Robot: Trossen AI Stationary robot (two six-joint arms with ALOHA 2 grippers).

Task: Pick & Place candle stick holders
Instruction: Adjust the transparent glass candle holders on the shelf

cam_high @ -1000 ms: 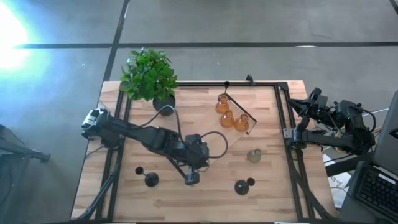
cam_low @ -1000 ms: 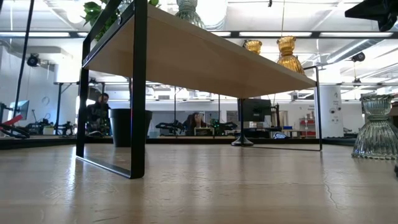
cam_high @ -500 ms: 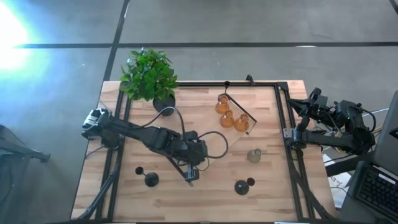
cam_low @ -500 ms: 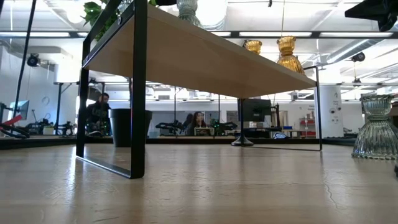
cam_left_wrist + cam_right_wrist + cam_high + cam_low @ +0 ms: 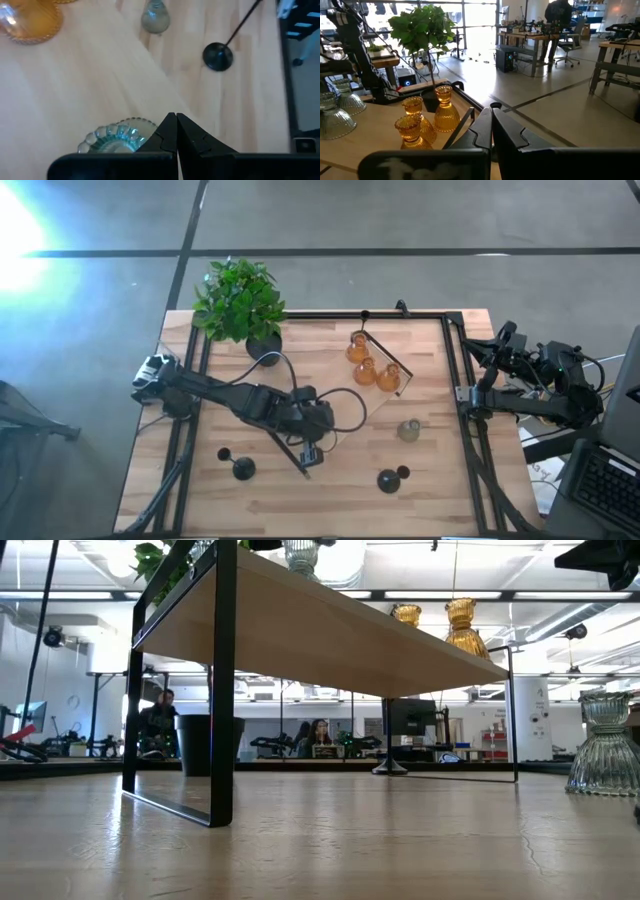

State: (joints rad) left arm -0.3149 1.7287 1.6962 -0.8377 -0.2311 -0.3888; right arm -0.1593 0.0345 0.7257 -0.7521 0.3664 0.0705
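A pale wooden plank worktop [image 5: 430,490] edged by a black metal frame [image 5: 452,370] is sitting on a grey concrete floor [image 5: 400,220] crossed by dark lines, and the low view is looking level across the boards into an open workshop with desks, monitors and seated people beyond. In the high view three amber ribbed-glass bulbous candle holders [image 5: 363,370] are standing close together toward the far right of the worktop, beside a thin black bar; one pale green-grey ribbed-glass bulbous holder [image 5: 408,430] is standing alone nearer the right edge, and black round-based thin-stemmed holders are sitting at the near left [image 5: 243,469] and the near right [image 5: 389,480]. A leafy green plant in a black pot [image 5: 240,300] is occupying the far left corner. The left hand [image 5: 306,458] is hanging over the middle of the worktop with its dark fingers [image 5: 167,132] pressed together, gripping nothing; in its wrist view a clear greenish ribbed-glass holder [image 5: 117,137] is lying just beside and partly behind the fingers. The right hand [image 5: 500,340] is waiting off the worktop's right edge, its fingers [image 5: 485,125] likewise together and empty, facing the amber group and two clear ribbed holders [image 5: 340,107] beyond.
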